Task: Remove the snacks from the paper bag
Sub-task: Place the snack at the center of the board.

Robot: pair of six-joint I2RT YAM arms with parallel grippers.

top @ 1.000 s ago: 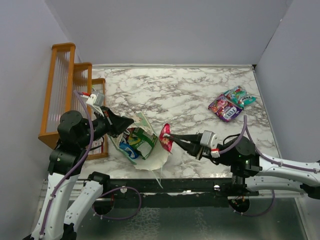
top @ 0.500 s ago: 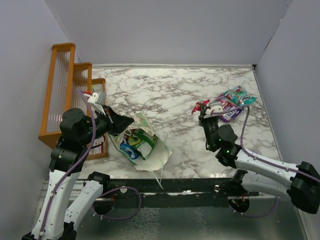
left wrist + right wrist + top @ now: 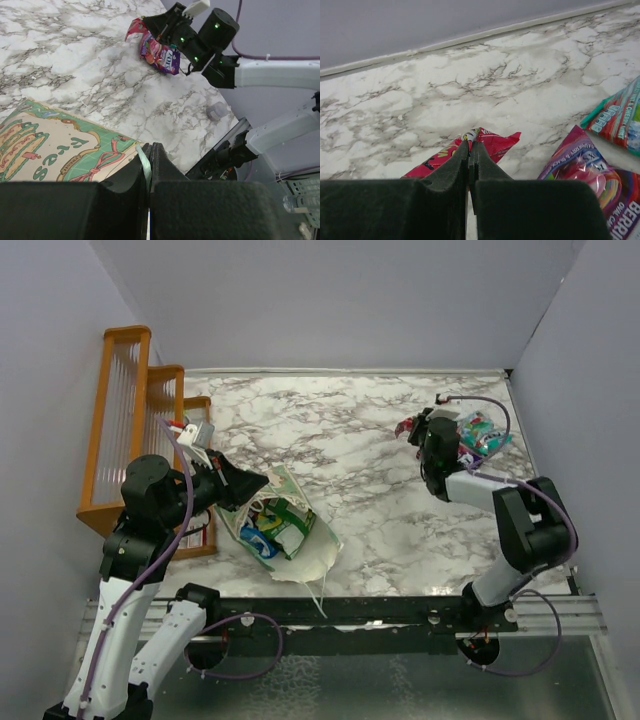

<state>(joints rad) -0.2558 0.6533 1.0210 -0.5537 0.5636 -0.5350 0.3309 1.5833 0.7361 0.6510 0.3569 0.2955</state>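
Pointing leftward, the red packet (image 3: 404, 427) juts (lengthwise) from the right pincer (image 3: 470, 151).

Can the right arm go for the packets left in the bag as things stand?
Not yet, I think. The right gripper is shut on the red packet, far off beside the pink-purple packet. Once it lets go, the way looks free: the left gripper holds the paper bag open, packets showing inside.

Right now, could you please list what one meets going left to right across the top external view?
Orange wooden rack → mint-green paper bag → red crinkly snack packet → teal crinkly snack packet.
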